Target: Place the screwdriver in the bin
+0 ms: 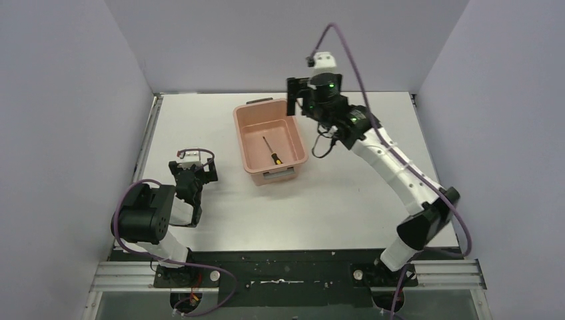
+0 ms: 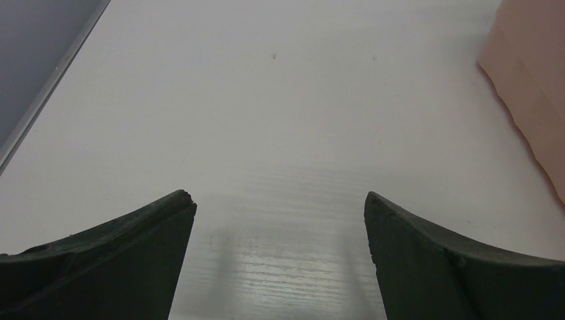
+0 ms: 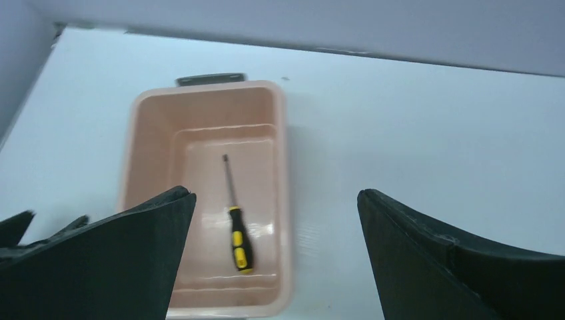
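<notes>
Pincer of the right arm [image 3: 276, 195]: the two dark fingers stand wide apart with nothing between them and touch nothing. It is raised over the far right corner of the bin [image 3: 150, 167] and looks down into it from that side. The screwdriver [image 3: 234, 217] lies flat on the floor of the bin, roughly lengthwise and slightly slanted. Its thin shaft points to the far short end and its yellow-and-black handle lies toward the near short end, close to the right-hand wall. It is free of both arms. The bin is salmon-pink and rectangular with rounded corners. It sits upright on the white counter [image 3: 433, 133], with a grey clip [image 3: 211, 79] showing at its far short end. Nothing else is seen inside it. The pincer of the left arm [image 2: 280, 197] is also apart and holds nothing. It is low over bare counter, well to the left of the bin, and only a pink corner of the tub shows at the right edge of its own camera view. Plain grey walls [image 1: 66, 100] enclose the counter on the left, far and right sides.
</notes>
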Motion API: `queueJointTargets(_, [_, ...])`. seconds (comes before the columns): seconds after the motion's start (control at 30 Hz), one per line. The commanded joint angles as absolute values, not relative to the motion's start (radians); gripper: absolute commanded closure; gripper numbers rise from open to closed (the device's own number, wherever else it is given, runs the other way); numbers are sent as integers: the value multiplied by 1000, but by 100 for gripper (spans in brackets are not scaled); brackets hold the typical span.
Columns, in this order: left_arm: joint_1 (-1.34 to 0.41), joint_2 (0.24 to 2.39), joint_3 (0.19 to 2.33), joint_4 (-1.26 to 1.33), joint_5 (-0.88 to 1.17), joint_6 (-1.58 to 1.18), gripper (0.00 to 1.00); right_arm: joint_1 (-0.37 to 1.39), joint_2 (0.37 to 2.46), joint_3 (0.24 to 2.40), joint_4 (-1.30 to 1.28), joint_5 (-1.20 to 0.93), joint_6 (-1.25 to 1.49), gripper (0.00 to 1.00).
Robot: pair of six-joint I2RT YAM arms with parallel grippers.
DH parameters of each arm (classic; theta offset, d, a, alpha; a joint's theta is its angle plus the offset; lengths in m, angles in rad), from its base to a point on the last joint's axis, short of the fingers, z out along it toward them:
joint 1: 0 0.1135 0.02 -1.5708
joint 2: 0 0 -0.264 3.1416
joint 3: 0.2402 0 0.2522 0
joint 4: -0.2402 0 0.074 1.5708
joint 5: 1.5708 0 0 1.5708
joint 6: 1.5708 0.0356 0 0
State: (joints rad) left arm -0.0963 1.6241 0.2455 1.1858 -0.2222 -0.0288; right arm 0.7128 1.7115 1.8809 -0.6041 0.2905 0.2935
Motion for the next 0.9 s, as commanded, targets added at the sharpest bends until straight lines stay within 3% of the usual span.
queueJointTargets(0.0, [-92, 1610, 250, 1215, -204, -21, 3, 495, 1544, 1582, -478, 344, 292, 0])
queueJointTargets(0.2, [-91, 1610, 250, 1215, -205, -21, 3, 261, 1353, 1129, -310, 209, 325, 0])
queueJointTargets(0.43, [-91, 1610, 250, 1216, -204, -21, 3, 204, 1224, 767, -121, 258, 340, 0])
queueJointTargets(0.63, [-92, 1610, 252, 1212, -201, -22, 3, 201, 1210, 605, -9, 277, 378, 0])
queueJointTargets(0.87, [-89, 1609, 252, 1209, -195, -23, 3, 201, 1214, 587, 24, 276, 386, 0])
